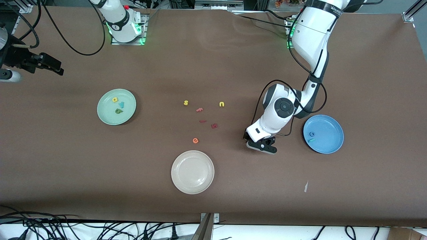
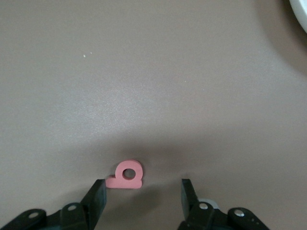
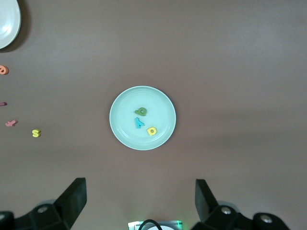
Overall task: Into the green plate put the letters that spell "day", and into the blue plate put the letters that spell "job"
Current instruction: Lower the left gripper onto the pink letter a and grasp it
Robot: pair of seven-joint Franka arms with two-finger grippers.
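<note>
Between open left gripper (image 2: 143, 196) jaws: salmon "b" (image 2: 126, 174), untouched.

The "b" (image 2: 127, 175) lay on the worktop (image 1: 367, 83) beside the blue plate (image 1: 328, 146), toward the right arm's end; "o" (image 1: 312, 134) and "j" (image 1: 311, 140) lay in that plate.

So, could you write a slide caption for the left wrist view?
Open left gripper above the brown table, salmon "b" between its fingers.

Left gripper (image 1: 262, 145) low over the table, wrist bent down, fingers (image 2: 98, 199) parted, nothing held. Right gripper (image 1: 50, 65) parked high at the right arm's end, jaws wide.
</note>
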